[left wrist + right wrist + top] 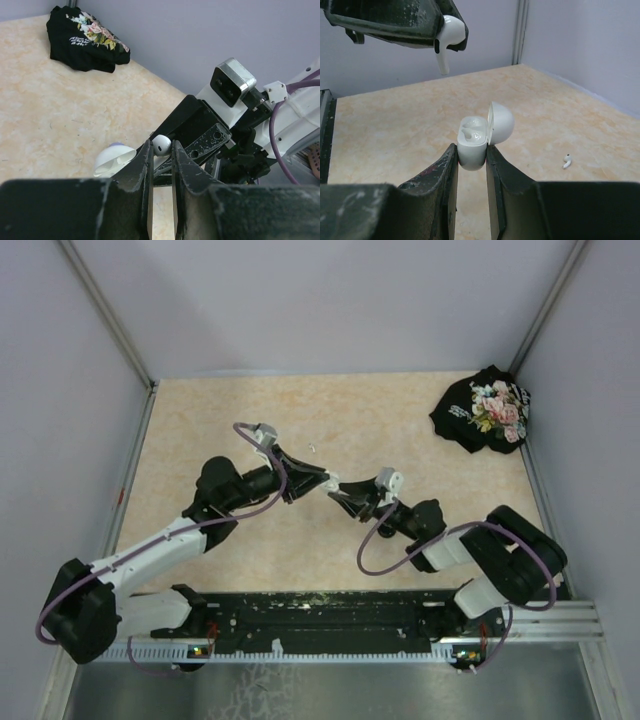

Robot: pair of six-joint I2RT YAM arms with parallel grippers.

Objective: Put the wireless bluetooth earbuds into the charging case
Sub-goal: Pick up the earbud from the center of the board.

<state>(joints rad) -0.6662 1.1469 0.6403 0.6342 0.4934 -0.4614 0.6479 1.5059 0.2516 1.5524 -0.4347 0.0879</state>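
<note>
Fingers of the left gripper (161, 152) are pinched tight on one white earbud (449, 32), holding it up off the table (400, 410) near the middle, close to the open case. Just to its right, the right gripper (471, 156) squeezes the little white charging case (471, 142) by its bottom half, with the lid flipped open. A second white earbud (567, 161) lies loose on the table on the far side of the grippers, and a black cloth with flowers (483, 410) sits in the far right corner.
</note>
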